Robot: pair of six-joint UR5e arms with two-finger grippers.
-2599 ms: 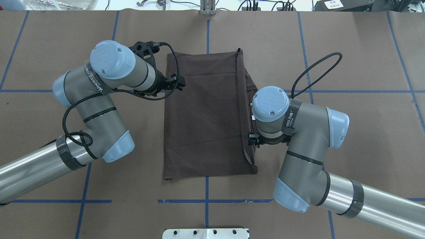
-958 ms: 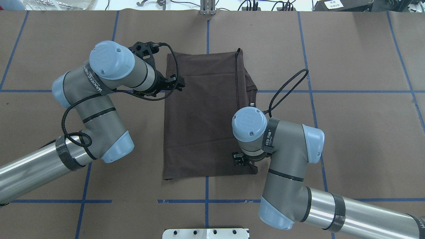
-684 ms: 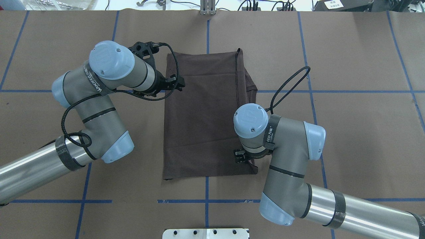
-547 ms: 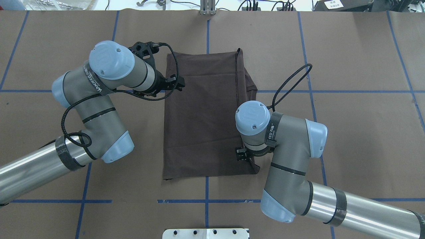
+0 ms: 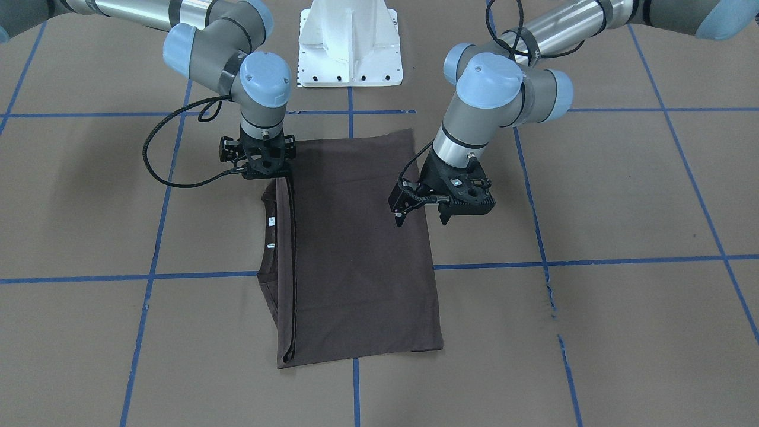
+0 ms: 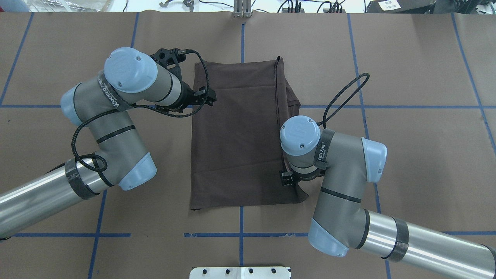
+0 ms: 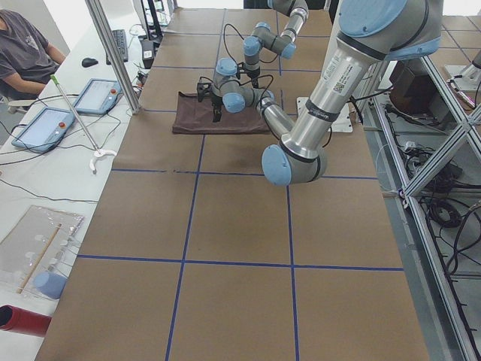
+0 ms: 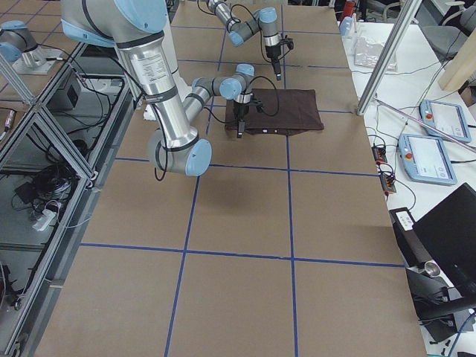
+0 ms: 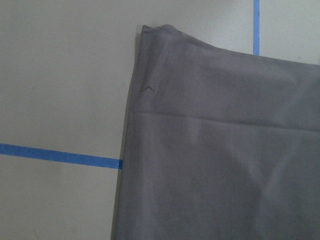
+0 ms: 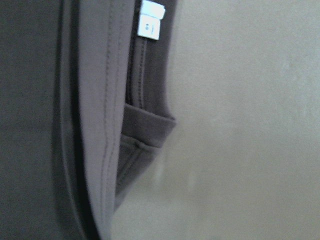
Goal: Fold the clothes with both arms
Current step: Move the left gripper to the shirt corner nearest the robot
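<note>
T-shirt (image 6: 236, 147) lies flat in the middle of the table (image 5: 593, 332), folded lengthwise into a long dark brown rectangle, smooth with a few faint creases. Its layered edge is on the robot's right, where the ribbed collar (image 5: 267, 258) and two small white tags (image 5: 271, 221) peek out from under the top layer. The left gripper (image 5: 421, 220) hangs above the opposite long edge, black fingers (image 5: 397, 213) spread apart with nothing between them; its wrist camera looks down on the cloth's far corner and bare paper. The right gripper (image 5: 264, 172) sits right at the layered edge, at the end nearest the robot's base, low over the cloth; its fingertips are hidden behind its own black body and under the wrist from above, so I cannot tell whether they are apart or closed on fabric. Its camera, blurred, shows stitched hems and a tag close up. Brown paper covers the tabletop, crossed by blue tape lines (image 5: 178, 276). A black cable (image 6: 207, 79) from the left wrist loops across the shirt's edge in the overhead view. The white bolted pedestal (image 5: 350, 47) stands at the robot's end, clear of the shirt, and a person (image 7: 22, 45) sits at a side bench near two tablets (image 7: 94, 96)
</note>
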